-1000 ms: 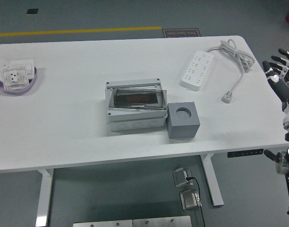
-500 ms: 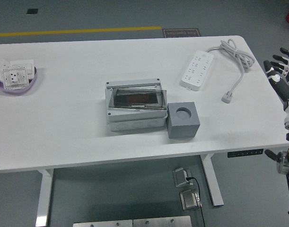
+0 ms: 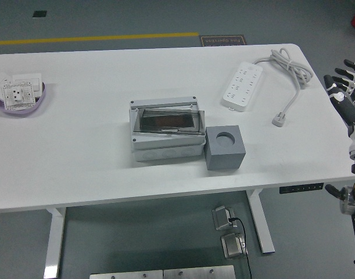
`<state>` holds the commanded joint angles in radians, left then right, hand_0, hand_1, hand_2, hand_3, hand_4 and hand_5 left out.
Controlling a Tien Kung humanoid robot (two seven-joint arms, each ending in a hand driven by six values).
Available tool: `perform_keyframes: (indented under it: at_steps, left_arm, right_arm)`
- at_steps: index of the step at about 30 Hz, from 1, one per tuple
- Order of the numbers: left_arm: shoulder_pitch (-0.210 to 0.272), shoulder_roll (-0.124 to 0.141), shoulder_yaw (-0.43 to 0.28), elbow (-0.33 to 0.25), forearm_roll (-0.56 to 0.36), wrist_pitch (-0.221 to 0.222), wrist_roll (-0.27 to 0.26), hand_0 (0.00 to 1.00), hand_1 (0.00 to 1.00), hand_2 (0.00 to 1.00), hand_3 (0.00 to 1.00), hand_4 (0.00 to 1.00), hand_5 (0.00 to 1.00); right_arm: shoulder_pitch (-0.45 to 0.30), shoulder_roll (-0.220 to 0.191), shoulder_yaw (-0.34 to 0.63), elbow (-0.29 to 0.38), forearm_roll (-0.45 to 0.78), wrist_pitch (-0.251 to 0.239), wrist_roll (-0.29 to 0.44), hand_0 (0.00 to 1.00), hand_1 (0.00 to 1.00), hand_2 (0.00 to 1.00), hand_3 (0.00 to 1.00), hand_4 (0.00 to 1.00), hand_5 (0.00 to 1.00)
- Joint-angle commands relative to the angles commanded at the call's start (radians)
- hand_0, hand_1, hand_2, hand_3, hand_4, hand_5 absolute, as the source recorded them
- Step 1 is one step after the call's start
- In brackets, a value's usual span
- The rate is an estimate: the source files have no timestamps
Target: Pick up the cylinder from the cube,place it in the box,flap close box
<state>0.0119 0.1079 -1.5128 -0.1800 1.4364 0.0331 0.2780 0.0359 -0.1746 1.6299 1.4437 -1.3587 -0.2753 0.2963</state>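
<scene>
While the right robot hand (image 3: 344, 81) is hovering beyond the table's right edge, its fingers (image 3: 350, 65) are standing spread and are gripping nothing. The left robot hand is not showing in the head view.

The box (image 3: 165, 129) is sitting near the middle of the white table (image 3: 96, 157), closer to the near edge than to the far one. Its transparent flap (image 3: 168, 122) is lying down over the opening, tilted slightly rather than sitting flush. The grey cube (image 3: 225, 148) is standing just beside the box on its right, touching or almost touching it. A round recess in the cube's top face is showing empty. The cylinder cannot be made out through the dark flap.

A white power strip (image 3: 243, 86) with its coiled cable (image 3: 290, 72) is lying toward the far right corner. A purple tray (image 3: 20, 96) holding white socket parts is resting at the left edge.
</scene>
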Motion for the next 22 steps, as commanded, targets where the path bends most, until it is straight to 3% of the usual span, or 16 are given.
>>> perform_keyframes:
  at_steps: [22]
  left_arm:
    - [-0.006,0.008,0.007,0.0,0.004,-0.003,-0.003,0.691,0.685,0.686,0.808,0.731,0.366]
  right_arm:
    - [0.006,-0.006,-0.001,-0.001,0.001,0.0,0.0,0.685,0.653,0.713,0.769,0.891,0.425]
